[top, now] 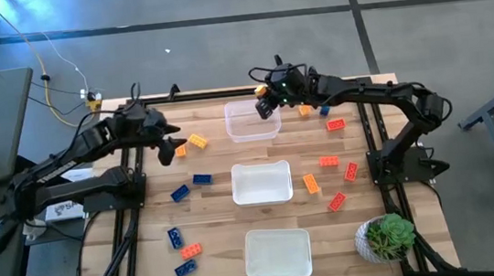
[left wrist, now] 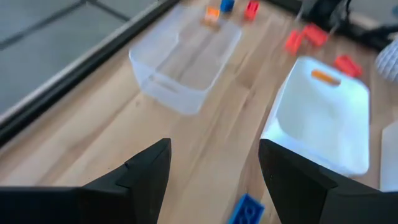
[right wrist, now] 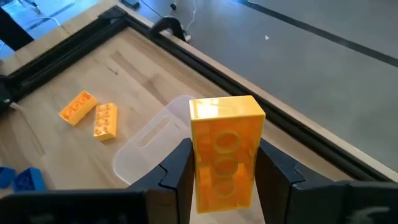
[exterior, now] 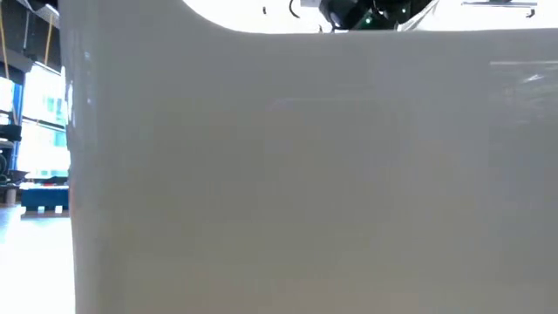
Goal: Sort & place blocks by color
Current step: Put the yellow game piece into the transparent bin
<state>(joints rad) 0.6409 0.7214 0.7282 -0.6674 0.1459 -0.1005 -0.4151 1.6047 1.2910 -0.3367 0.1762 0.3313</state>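
Your right claw (right wrist: 221,168) is gripping a yellow-orange block (right wrist: 225,152) upright between its two fingers, studs hidden, hollow underside facing the wrist camera. In the high view this claw (top: 266,104) is hovering at the right edge of the top tub (top: 251,119), upper centre of the frame. The tub's clear rim (right wrist: 146,146) is showing just beyond the held block in the right wrist view.

Your left claw (left wrist: 214,168) is standing wide open, gripping nothing, fingers well apart over bare table (left wrist: 93,137). In the high view it (top: 171,149) is sitting left of the top tub, just beside two yellow-orange blocks (top: 197,141).

Three tubs are lining up down the centre of the high view: top, middle tub (top: 262,182), bottom tub (top: 277,252). From the high view, no block is showing inside any tub.

Loose blocks are lying on both sides:
- Lower left: blue blocks (top: 179,193) and one red block (top: 190,251) scattered between the tubs and the left arm.
- Right of centre: red blocks (top: 335,125) and an orange one (top: 311,184), near a potted plant (top: 385,236) at the lower right.

The low view is being blocked by a pale tub wall (exterior: 305,174); only a bit of dark arm is peeking over the top.
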